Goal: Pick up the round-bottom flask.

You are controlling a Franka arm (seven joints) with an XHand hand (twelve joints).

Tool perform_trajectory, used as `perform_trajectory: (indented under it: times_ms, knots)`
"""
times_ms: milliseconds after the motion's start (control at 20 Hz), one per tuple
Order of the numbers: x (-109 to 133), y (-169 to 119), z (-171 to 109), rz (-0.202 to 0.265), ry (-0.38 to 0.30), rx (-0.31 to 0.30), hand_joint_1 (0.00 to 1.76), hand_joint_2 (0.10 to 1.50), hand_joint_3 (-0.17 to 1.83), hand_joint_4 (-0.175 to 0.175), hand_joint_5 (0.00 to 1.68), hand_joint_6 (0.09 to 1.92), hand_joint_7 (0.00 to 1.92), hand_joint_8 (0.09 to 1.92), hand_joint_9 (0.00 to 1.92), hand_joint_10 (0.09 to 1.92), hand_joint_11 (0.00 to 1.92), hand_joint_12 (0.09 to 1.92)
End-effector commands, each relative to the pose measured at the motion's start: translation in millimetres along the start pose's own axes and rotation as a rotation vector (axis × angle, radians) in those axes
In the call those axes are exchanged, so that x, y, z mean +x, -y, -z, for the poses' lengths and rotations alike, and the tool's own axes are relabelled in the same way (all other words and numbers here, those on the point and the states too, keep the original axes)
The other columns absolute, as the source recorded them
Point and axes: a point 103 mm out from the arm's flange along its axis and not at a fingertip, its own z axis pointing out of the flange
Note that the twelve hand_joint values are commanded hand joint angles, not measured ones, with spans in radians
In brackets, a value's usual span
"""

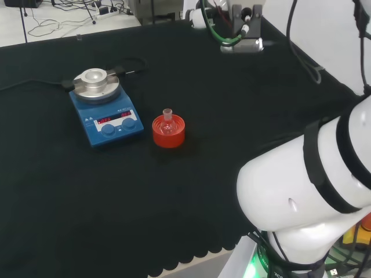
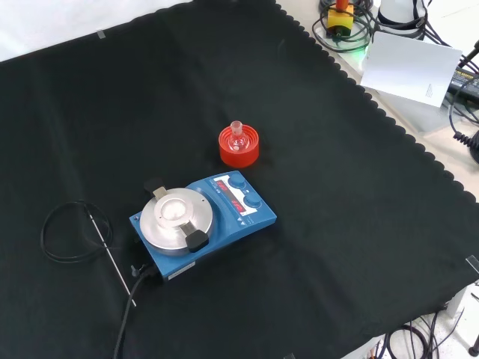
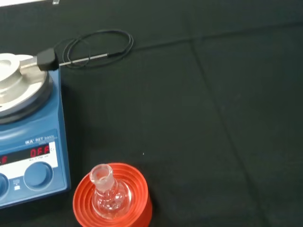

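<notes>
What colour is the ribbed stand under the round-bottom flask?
Red stand, clearest in the wrist view.

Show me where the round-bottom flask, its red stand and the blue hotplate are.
round-bottom flask (image 3: 103,176), wrist view, on its neck.
red stand (image 2: 248,153), front view, on its outer side wall.
blue hotplate (image 1: 108,133), head view, on its front control panel.

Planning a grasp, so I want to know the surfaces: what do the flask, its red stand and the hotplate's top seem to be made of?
Round-bottom flask: clear glass by the look, glossy; the red shows through it.
Red ribbed stand: likely rubber or plastic, matte, with concentric ridges.
Hotplate stirrer: blue painted casing; its round top plate looks like brushed metal, silvery with soft reflections.
</notes>
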Motion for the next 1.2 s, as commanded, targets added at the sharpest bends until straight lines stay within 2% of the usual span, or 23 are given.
perform_trajectory:
  times_ms: [50,300,450,800,1000,1200]
  knots:
    - [-4.7,-35.7,-44.2,0.021,-0.034,0.032,0.12,1.30,0.21,0.006,0.42,0.16,0.14,0.49,0.27,0.59,0.07,1.35]
    - [-10.8,-46.7,-76.2,0.025,-0.042,0.065,0.14,1.30,0.20,0.003,0.43,0.15,0.14,0.49,0.27,0.59,0.07,1.35]
    - [-17.1,-47.1,-90.8,0.030,-0.060,0.052,0.15,1.29,0.20,0.002,0.43,0.15,0.15,0.49,0.27,0.59,0.07,1.35]
    - [-10.6,-44.7,-131.2,0.093,-0.098,0.024,0.31,1.22,0.18,-0.007,0.45,0.14,0.16,0.50,0.29,0.60,0.07,1.35]
    - [-1.4,-42.1,-158.2,0.127,-0.157,0.036,0.39,1.18,0.17,-0.011,0.45,0.13,0.17,0.51,0.31,0.60,0.07,1.35]
    - [7.1,-37.8,-182.9,0.109,-0.250,0.078,0.61,1.08,0.14,-0.010,0.45,0.11,0.17,0.52,0.33,0.61,0.09,1.35]
